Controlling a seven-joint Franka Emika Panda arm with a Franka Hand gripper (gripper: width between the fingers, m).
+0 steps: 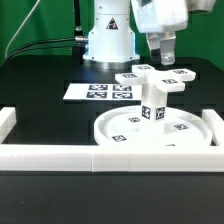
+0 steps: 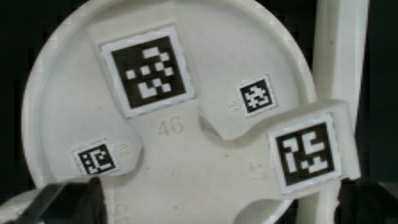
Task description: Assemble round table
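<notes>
The large round rimmed disc (image 1: 186,140) lies flat on the black table. The short thick cylinder (image 1: 152,108) stands upright on its middle. The cross-shaped four-armed piece (image 1: 150,80) sits on top of the cylinder. My gripper (image 1: 161,62) hangs just above the cross, fingers apart and holding nothing. In the wrist view, white tagged surfaces of the table parts fill the picture. A raised tagged arm of the cross (image 2: 306,152) is close below. A dark fingertip (image 2: 54,208) shows at the frame's edge, standing wide of the white part.
The marker board (image 1: 98,92) lies behind the disc. Long white border blocks run along the front (image 1: 60,156) and at the exterior view's left (image 1: 8,124). The robot's white base (image 1: 108,40) stands at the back.
</notes>
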